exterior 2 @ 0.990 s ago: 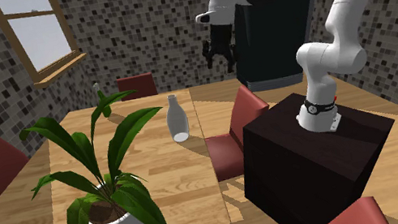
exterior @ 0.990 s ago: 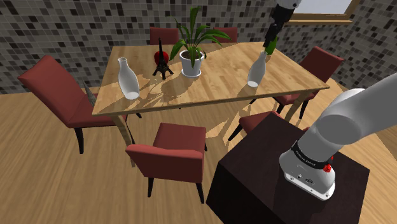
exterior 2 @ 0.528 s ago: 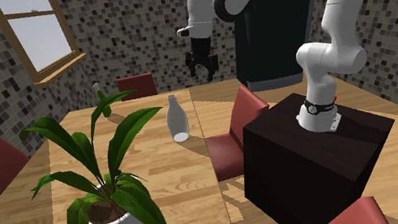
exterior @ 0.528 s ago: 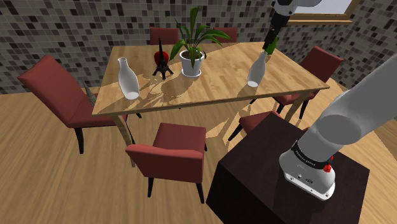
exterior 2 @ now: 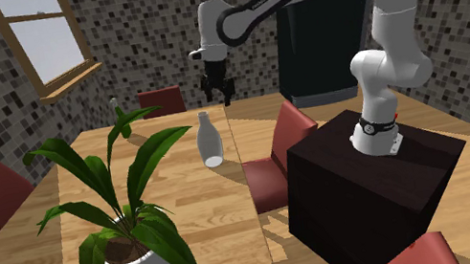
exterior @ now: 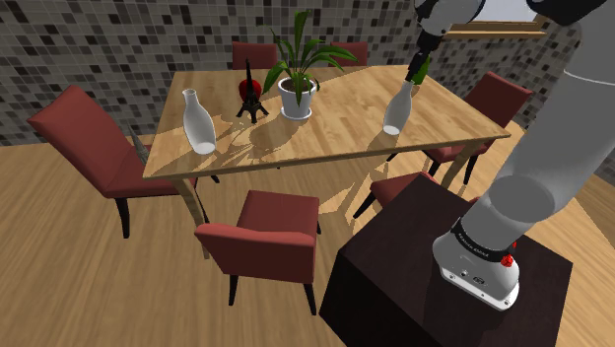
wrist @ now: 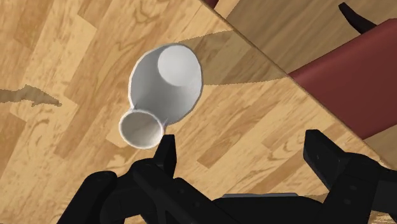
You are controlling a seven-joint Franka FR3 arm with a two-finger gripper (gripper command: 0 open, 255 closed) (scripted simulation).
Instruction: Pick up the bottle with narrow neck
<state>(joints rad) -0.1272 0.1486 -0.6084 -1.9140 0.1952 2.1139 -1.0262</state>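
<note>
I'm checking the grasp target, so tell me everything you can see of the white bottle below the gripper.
The bottle is plain white; its material doesn't show. A wide, rounded body narrows to a slim neck with an open round mouth. It stands upright on the wooden table, near the edge by a red chair, touching only the tabletop. The gripper hangs above it, fingers apart, not holding it.

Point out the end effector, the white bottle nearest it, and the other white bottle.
end effector [exterior 2: 218, 100], second exterior view, midway between its fingertips.
near white bottle [exterior: 396, 111], shoulder view, on its body.
far white bottle [exterior: 199, 126], shoulder view, on its body.
</note>
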